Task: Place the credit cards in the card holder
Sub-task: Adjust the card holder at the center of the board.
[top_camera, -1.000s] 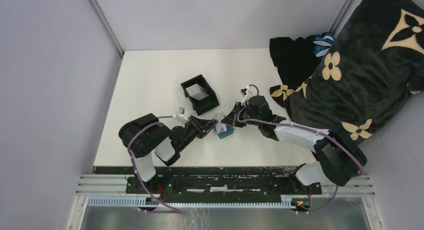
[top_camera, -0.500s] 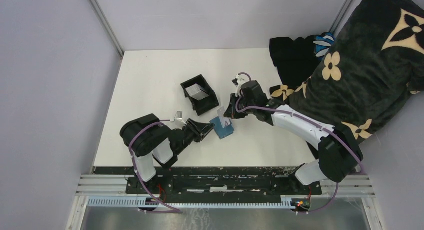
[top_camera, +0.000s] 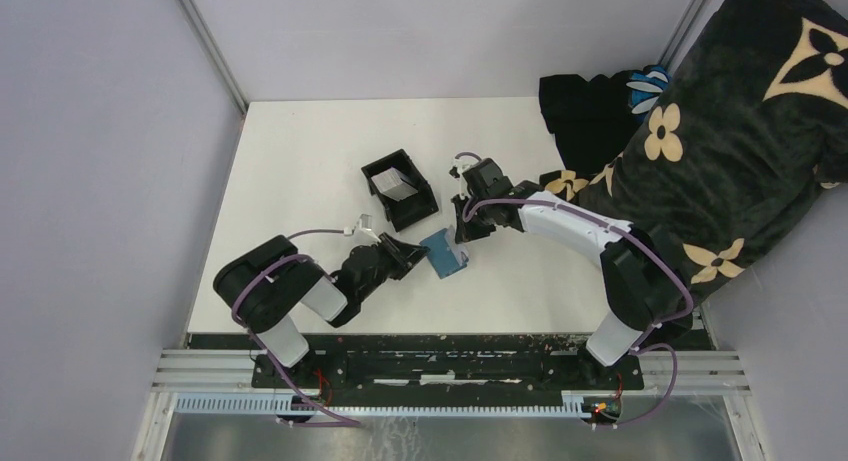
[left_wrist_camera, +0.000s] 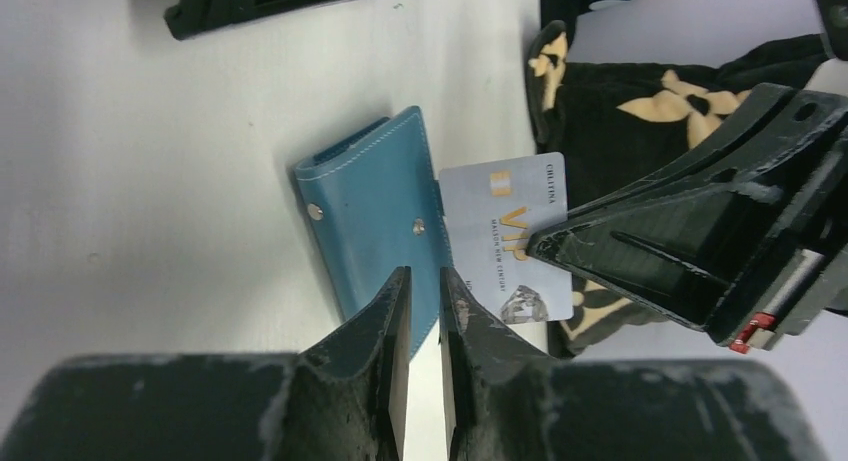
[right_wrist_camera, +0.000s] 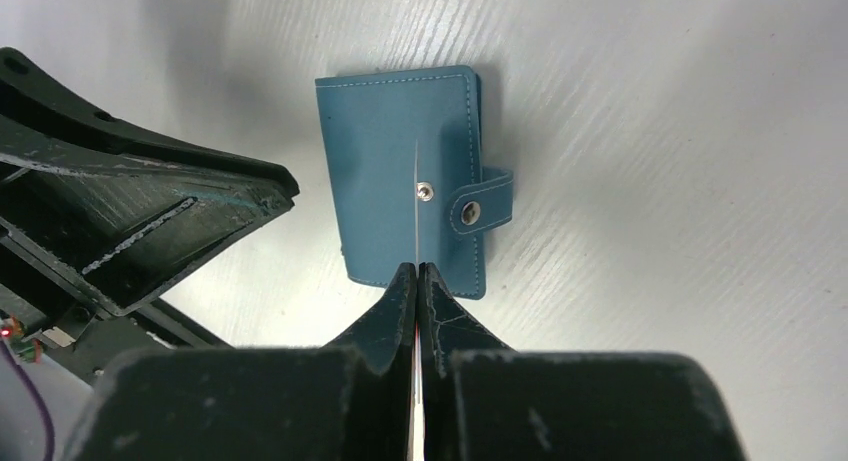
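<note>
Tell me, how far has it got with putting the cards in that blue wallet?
Done: nothing visibly inside; the card holder lies folded, strap unsnapped. In hand: the right gripper pinches one credit card edge-on above it, the left gripper at its edge. Left: opening it, sliding that card in, then the cards in the black box.

Top cam: fixed high above and behind the arm bases [top_camera: 290, 351], facing down, far enough to take in the table [top_camera: 300, 151] and both arms. Left wrist cam: low, close, looking out along the left fingers [left_wrist_camera: 375, 351] across the tabletop. Right wrist cam: close, looking straight down between the right fingers [right_wrist_camera: 385, 321]. All three share the wallet [top_camera: 446, 253], and each wrist view catches the other arm's fingers.
</note>
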Robot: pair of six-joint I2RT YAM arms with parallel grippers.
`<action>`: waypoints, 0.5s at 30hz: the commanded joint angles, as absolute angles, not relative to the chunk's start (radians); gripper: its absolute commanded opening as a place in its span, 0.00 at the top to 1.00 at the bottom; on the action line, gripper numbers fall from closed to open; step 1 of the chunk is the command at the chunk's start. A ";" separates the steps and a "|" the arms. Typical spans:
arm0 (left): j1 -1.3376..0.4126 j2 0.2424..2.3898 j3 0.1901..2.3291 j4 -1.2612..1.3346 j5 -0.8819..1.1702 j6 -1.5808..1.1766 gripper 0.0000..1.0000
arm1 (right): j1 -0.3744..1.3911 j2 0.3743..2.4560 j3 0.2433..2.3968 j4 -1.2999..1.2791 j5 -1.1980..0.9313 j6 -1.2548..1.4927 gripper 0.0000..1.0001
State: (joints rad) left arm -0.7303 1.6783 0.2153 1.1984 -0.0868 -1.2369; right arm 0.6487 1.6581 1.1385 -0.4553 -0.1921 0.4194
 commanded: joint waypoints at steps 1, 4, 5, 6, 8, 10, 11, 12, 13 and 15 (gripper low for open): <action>-0.727 1.640 0.262 1.042 -0.126 -1.144 0.79 | 0.658 1.683 1.213 -0.490 -0.134 0.361 0.99; -0.727 1.651 0.283 0.995 -0.123 -1.138 0.80 | 0.659 1.700 1.231 -0.506 -0.106 0.345 0.99; -0.727 1.658 0.290 0.986 -0.120 -1.137 0.81 | 0.659 1.705 1.236 -0.512 -0.095 0.338 0.99; -0.728 1.665 0.297 0.978 -0.117 -1.137 0.81 | 0.659 1.706 1.237 -0.515 -0.084 0.333 0.99; -0.727 1.679 0.312 0.965 -0.107 -1.135 0.81 | 0.660 1.711 1.243 -0.519 -0.059 0.321 0.99; -0.727 1.692 0.324 0.956 -0.101 -1.133 0.82 | 0.659 1.716 1.249 -0.525 -0.047 0.311 0.99; -0.727 1.699 0.330 0.950 -0.098 -1.131 0.82 | 0.660 1.718 1.250 -0.527 -0.039 0.307 0.99; -0.727 1.702 0.336 0.945 -0.097 -1.131 0.82 | 0.659 1.719 1.251 -0.529 -0.033 0.303 0.99; -0.727 1.707 0.339 0.940 -0.097 -1.130 0.82 | 0.658 1.722 1.252 -0.531 -0.028 0.300 0.99; -0.726 1.713 0.347 0.930 -0.096 -1.128 0.82 | 0.659 1.728 1.256 -0.536 -0.022 0.294 0.99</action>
